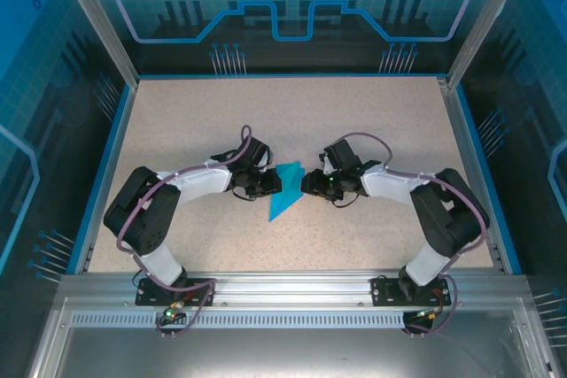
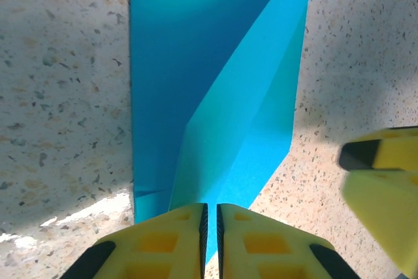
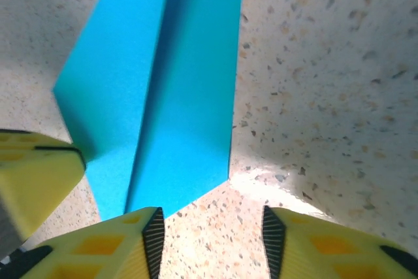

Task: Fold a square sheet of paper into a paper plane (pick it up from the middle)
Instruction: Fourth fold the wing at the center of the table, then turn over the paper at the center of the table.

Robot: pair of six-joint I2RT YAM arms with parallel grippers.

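Left hand (image 2: 210,217): yellow fingers pinched almost together on the near edge of the bright cyan-blue folded sheet of paper (image 2: 215,63), with one flap tilting up off the rest. Facing it, the right hand (image 3: 214,223) has its fingers spread and nothing between them, and the paper's corner sits just ahead of one finger. The sheet lies between the two hands, mid-way across the speckled beige counter (image 1: 195,121). Each hand's yellow fingertip crowds in beside the paper from the opposite side. Further out, a blue rim (image 1: 104,165) edges the counter, and an aluminium rail (image 1: 292,288) runs along the near side.
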